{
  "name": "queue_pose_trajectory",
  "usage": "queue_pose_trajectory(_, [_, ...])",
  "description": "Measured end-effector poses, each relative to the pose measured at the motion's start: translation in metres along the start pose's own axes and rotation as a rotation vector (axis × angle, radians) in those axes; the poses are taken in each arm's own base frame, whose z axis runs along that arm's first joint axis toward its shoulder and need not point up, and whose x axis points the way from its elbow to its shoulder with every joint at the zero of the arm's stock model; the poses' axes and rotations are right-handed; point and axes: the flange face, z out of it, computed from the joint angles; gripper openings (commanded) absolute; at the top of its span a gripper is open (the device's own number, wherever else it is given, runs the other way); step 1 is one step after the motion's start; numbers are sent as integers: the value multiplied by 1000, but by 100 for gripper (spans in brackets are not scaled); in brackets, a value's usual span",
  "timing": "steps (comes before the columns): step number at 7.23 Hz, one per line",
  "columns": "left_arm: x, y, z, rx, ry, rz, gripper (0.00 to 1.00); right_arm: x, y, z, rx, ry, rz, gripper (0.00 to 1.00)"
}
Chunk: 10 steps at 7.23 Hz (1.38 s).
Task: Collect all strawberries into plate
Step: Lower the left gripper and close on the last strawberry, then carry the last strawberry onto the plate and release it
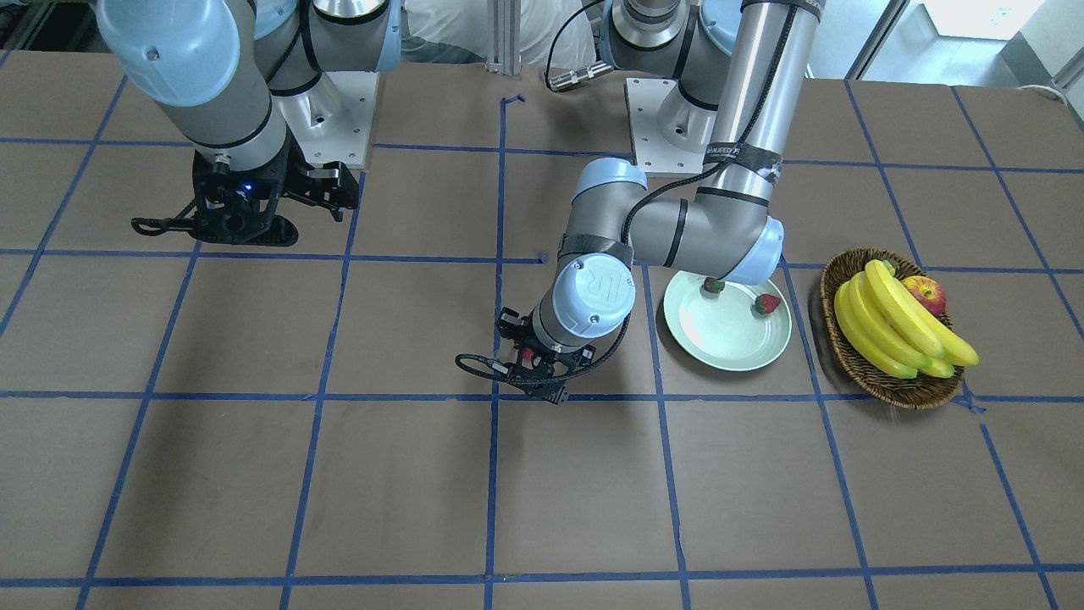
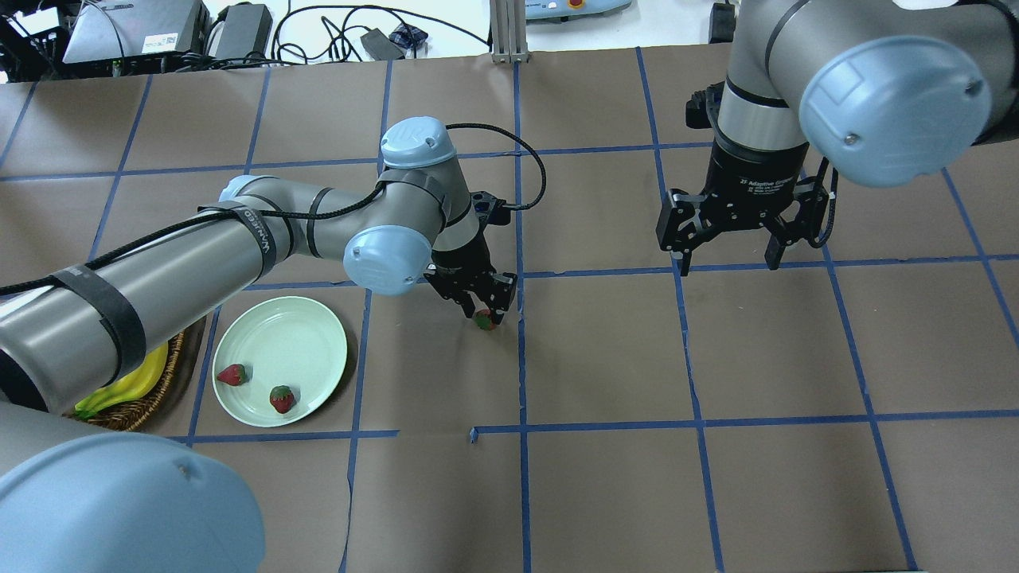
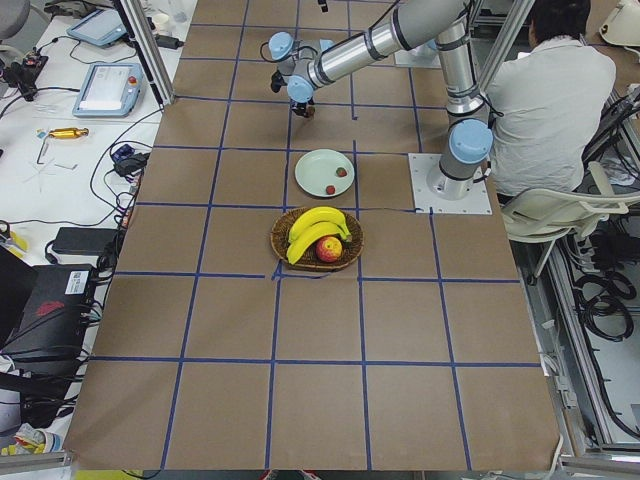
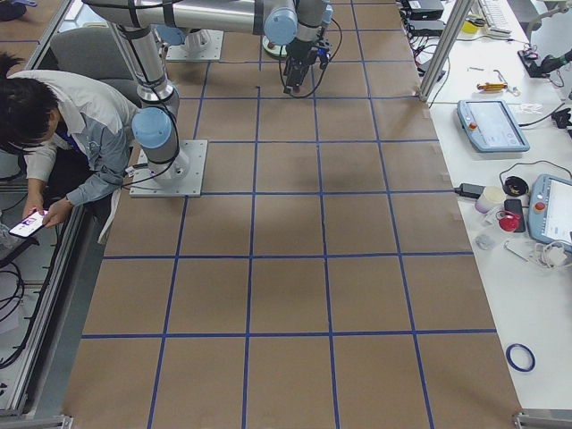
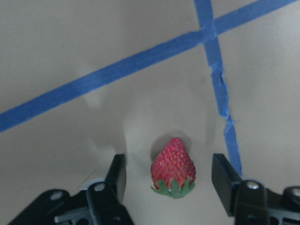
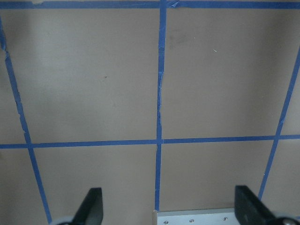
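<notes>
Strawberries first: two of them lie on the plate, both toward the side of it that faces the robot's edge of the tabletop, apart from each other. The third strawberry lies on the bare tabletop, on the side of the plate away from the tabletop's left end, just beside a crossing of blue tape lines. My left hand is down over that berry with its jaws apart; in the wrist view one of the fingers stands on each side of it with a clear gap (no contact that I can see), the green cap pointing back at the camera. The plate itself sits about midway between the robot's edge and the operators' edge. Just beside it, toward the left end, is a wicker basket holding bananas and an apple. My right hand hangs spread wide above bare tabletop, well apart from the fruit, holding nothing.
</notes>
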Motion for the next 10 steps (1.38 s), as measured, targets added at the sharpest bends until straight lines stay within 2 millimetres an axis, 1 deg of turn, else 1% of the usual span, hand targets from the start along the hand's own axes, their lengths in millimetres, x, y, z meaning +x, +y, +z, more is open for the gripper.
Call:
queue_pose_trajectory(1, [0, 0, 1, -1, -5, 6, 0, 0, 0, 0, 0, 0, 0, 100])
queue_pose_trajectory(3, [0, 0, -1, 1, -20, 16, 0, 0, 0, 0, 2, 1, 1, 100])
queue_pose_trajectory(4, [-1, 1, -9, 11, -48, 21, 0, 0, -1, 0, 3, 1, 0, 100])
queue_pose_trajectory(6, [-7, 5, -35, 36, -120, 32, 0, 0, -1, -1, 5, 1, 0, 100])
queue_pose_trajectory(7, [-16, 9, -45, 26, -140, 42, 0, 0, -1, -1, 7, 2, 1, 100])
queue_pose_trajectory(8, [-34, 17, -53, -18, -175, 78, 0, 0, -1, -1, 11, 1, 1, 100])
queue_pose_trajectory(10, [-81, 38, -62, -158, -236, 174, 0, 0, -1, -2, 16, 1, 1, 100])
